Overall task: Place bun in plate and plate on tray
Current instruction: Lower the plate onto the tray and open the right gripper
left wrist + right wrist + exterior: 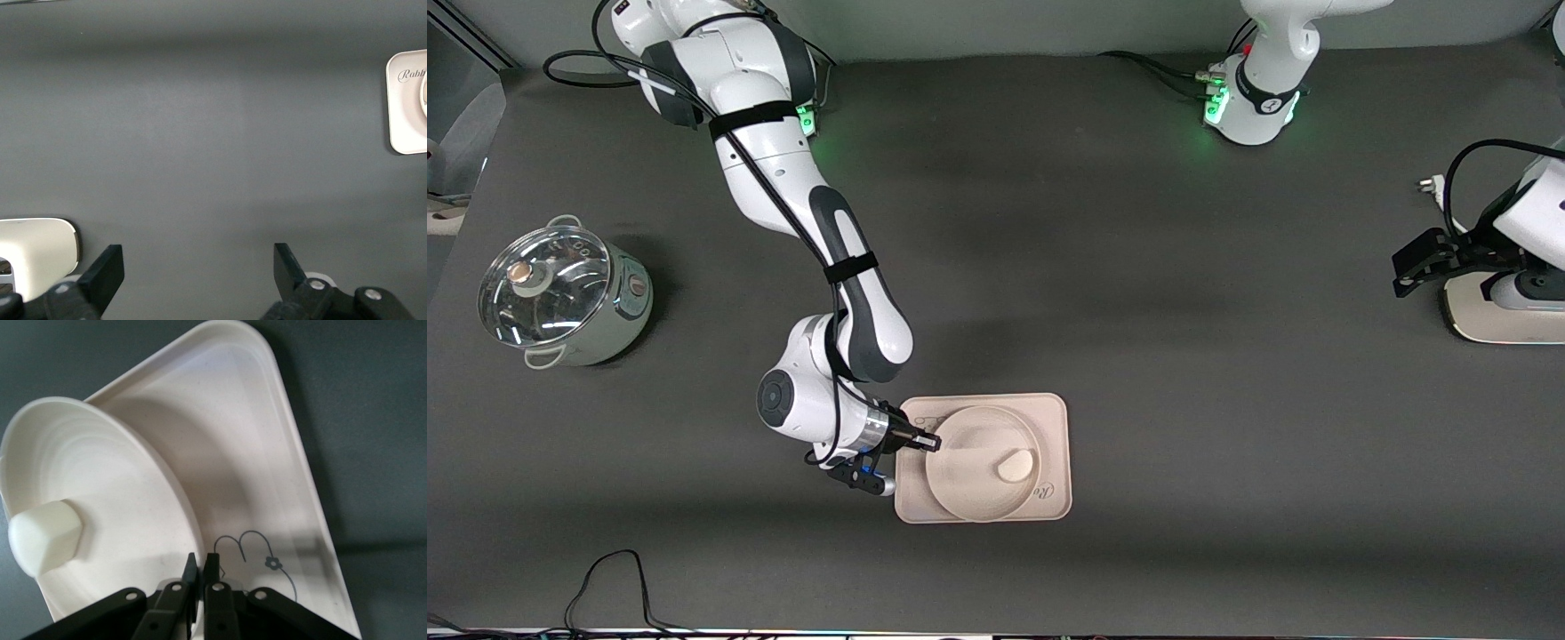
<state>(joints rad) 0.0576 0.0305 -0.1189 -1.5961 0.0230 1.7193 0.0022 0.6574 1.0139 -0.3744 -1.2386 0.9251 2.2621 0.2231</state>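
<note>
Tray (1055, 418): cream, with rounded corners, flat on the dark table (1138, 267), about midway along it and close to the table's front-camera edge. A line drawing (257, 553) shows on its floor in the right wrist view, and script lettering on a corner in the left wrist view (408, 75).
Plate (969, 444): round, cream, inside the tray. It fills most of the tray's width, leaving a strip of bare tray floor toward the left arm's end. In the right wrist view its rim (167, 473) curves above the tray floor.
Bun (1016, 464): small off-white lump lying in the plate, off its centre, toward the left arm's end and the front camera; seen also in the right wrist view (45, 536).
Right claw (930, 440): at the plate's rim on the right arm's side, over the tray's edge. Its fingers (191, 577) are pressed together on the rim with the rim between them.
Left claw (193, 270): waiting at the left arm's end of the table, fingers (107, 270) spread wide apart over bare table, holding nothing. A cream object (1498, 324) lies under it.
Pot (560, 298): metal with a glass lid, near the right arm's end, well apart from the tray.
Open room: wide bare table between the tray and both ends, and between the tray and the arm bases.
</note>
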